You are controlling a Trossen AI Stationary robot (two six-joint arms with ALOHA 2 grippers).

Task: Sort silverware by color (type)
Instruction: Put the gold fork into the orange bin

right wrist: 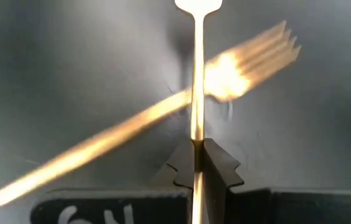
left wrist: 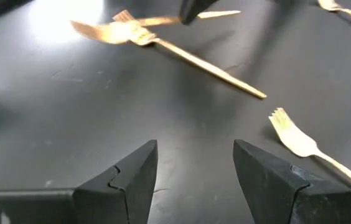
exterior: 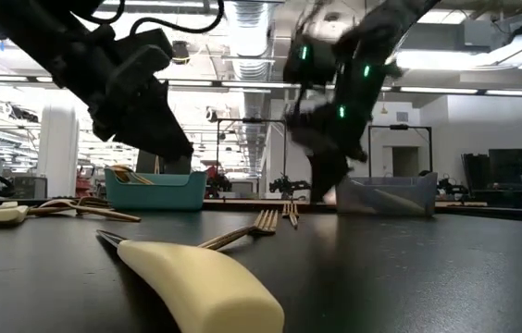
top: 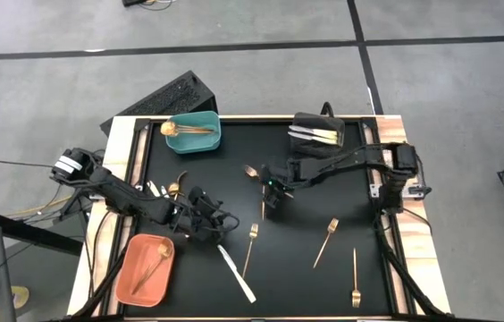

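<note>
My right gripper hovers over the middle of the black table, shut on a slim gold piece; its kind I cannot tell. A gold fork lies on the table under it. My left gripper is open low over bare table, left of a gold fork. A white-handled knife lies toward the near edge. Two more gold forks lie on the near right. The teal bin holds gold pieces, the orange bin a copper spoon, the black bin silver-white ones. My right gripper pinches the gold piece's slim handle between its two fingers. The piece runs along the fingers and sticks out past their tips to its widened end. It stays above the fork that lies on the table.
More pieces lie beside the left arm near the table's left edge. A gold fork rests just left of the right gripper. A dark keyboard-like object sits off the far left corner. The room shows behind the table in the low view.
</note>
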